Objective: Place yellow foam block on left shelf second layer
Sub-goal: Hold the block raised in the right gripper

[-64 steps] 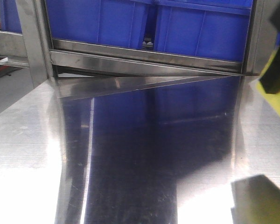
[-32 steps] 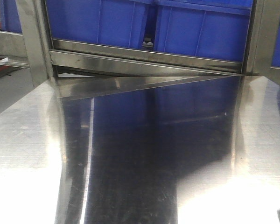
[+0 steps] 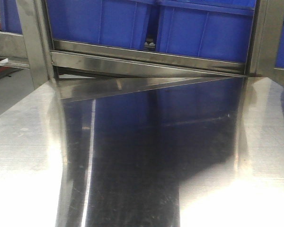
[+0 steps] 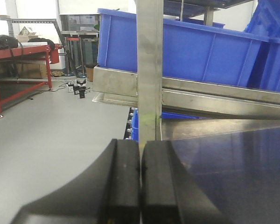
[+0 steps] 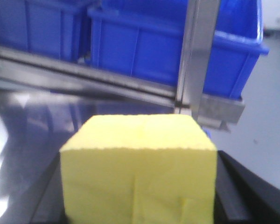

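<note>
Right wrist camera, closest in: the yellow foam block (image 5: 139,140) fills the bottom of the shot, squared up, with its flat top face showing. The right end effector (image 5: 140,182) has it clamped. Dark fingers (image 5: 245,191) hug its right side, and there is a dark sliver on its left too, so the jaws are parted just enough to take the foam. The block's underside is cut off by the frame, so I can't say whether it touches the steel surface (image 5: 32,116). It sits short of the shelf, not on any layer.

Past the block a steel rail (image 5: 84,74) runs across. The right upright (image 5: 198,56) rises behind it, and blue bins (image 5: 144,51) are lined up beyond.

Over to the left wrist: the left end effector (image 4: 140,154) is closed right up, its black pads (image 4: 123,177) face to face with nothing between them. There is shiny steel to its right and grey floor (image 4: 46,140) to its left. Dead ahead stands the left upright (image 4: 149,70), with more blue bins behind it.

Far across the floor there's a red-framed bench (image 4: 23,51).

The front camera shows the surface gleaming and mirroring the bins' blue.
</note>
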`<state>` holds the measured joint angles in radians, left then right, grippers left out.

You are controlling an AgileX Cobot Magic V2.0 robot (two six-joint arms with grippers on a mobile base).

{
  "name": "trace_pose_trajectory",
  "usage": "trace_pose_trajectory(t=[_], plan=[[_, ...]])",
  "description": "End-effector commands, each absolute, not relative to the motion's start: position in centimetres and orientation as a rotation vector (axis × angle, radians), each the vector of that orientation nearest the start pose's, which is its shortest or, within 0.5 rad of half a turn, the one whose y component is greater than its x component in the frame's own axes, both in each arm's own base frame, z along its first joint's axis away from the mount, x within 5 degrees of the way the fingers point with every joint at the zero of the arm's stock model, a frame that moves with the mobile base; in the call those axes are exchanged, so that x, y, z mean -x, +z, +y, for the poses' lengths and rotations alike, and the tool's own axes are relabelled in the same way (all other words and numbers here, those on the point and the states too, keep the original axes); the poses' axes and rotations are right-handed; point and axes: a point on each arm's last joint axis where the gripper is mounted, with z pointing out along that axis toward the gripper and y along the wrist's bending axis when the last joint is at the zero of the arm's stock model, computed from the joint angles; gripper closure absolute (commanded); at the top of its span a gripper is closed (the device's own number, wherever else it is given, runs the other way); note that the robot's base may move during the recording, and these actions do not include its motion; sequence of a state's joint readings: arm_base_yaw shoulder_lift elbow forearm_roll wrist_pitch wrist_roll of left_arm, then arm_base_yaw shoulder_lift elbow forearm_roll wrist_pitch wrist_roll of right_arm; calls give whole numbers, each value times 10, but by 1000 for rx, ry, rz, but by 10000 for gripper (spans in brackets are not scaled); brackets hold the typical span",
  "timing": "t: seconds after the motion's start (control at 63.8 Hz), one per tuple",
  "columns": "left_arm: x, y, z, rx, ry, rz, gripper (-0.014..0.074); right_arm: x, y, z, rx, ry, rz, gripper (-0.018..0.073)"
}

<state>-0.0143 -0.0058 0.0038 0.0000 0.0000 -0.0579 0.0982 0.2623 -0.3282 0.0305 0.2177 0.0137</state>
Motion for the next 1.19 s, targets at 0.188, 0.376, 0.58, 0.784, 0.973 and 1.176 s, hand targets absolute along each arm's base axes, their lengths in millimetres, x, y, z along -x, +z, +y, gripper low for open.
trace_pose_trajectory(t=[0.188,0.376,0.58,0.784,0.973,1.176], plan=[[-55,212,-1,38,-66,1406,472,-64,297,6,54,92,1439,39],[-55,212,-1,38,-66,1406,472,-64,297,6,54,92,1438,39],[-55,212,-1,38,-66,1406,472,-64,297,6,54,92,1438,39],[-55,212,-1,38,-66,1406,472,-64,297,6,54,92,1438,39],[-55,212,-1,38,-66,1406,472,-64,297,6,54,92,1438,39],[-55,212,-1,38,-66,1406,472,-64,297,6,54,92,1438,39]])
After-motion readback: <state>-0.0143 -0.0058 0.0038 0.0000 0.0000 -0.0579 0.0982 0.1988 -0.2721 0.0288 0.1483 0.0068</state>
